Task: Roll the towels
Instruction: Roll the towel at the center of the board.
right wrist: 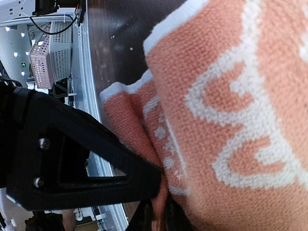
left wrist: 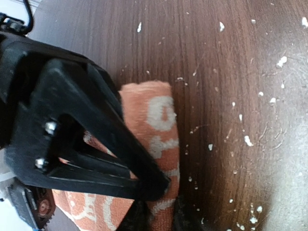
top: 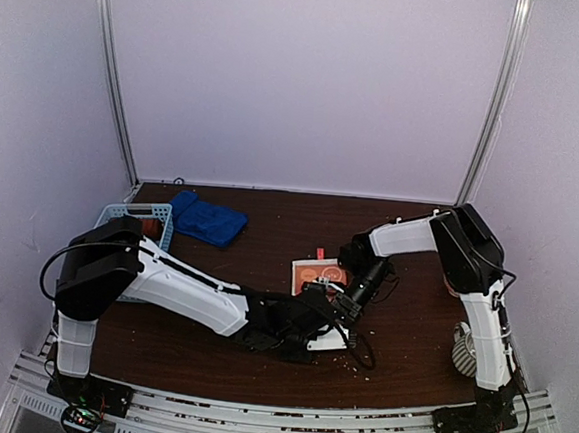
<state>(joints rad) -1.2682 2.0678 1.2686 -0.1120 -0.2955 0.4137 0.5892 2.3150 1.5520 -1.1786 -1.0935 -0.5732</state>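
Note:
An orange towel with a white pattern (top: 317,274) lies mid-table, and both grippers meet at its near edge. In the left wrist view the orange towel (left wrist: 159,120) is a wide, mostly flat piece on the dark wood, and my left gripper (left wrist: 160,214) is closed around its near edge. My left gripper (top: 319,321) sits low over the table. In the right wrist view the orange towel (right wrist: 231,106) fills about the right half of the frame, and my right gripper (right wrist: 159,216) pinches a fold at its white-hemmed edge. My right gripper (top: 347,304) reaches in from the right. A royal blue towel (top: 207,218) lies crumpled at the back left.
A light blue plastic basket (top: 129,212) stands at the left, beside the blue towel, with something reddish showing inside. A white ribbed object (top: 465,349) sits by the right arm's base. White crumbs dot the brown table (top: 411,326). A metal rail (top: 284,417) runs along the near edge.

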